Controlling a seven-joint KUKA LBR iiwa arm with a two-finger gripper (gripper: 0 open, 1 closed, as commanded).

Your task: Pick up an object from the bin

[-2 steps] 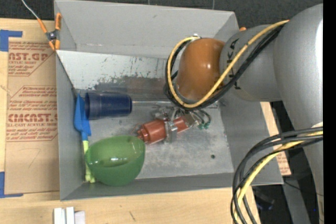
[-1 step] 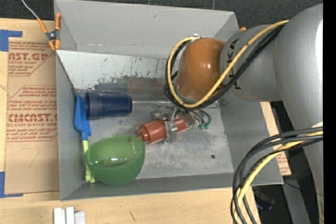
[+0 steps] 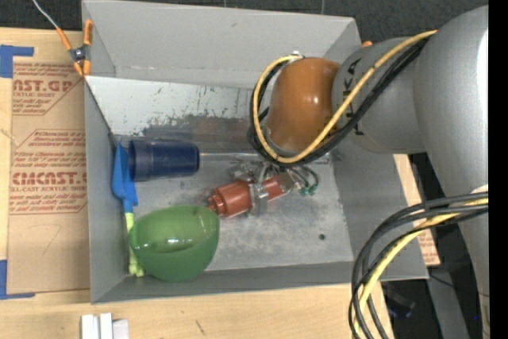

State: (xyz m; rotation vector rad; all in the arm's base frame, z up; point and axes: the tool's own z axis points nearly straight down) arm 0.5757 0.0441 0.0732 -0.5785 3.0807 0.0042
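Pincer point(image 3: 260, 185) at smooth red-brown cylinder point(image 3: 234, 199), centre of metal bin point(image 3: 214, 52); grip state cannot tell. Glossy green bowl point(image 3: 175, 244), dark-blue cup point(image 3: 163, 159) left.

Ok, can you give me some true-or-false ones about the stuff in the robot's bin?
1. The green bowl sits in the lower left corner of the bin. True.
2. The blue cup stands upright. False: it lies on its side.
3. The gripper is at the reddish-brown bottle-shaped thing in the middle. True.
4. The green bowl is stacked on the blue cup. False: they lie apart.
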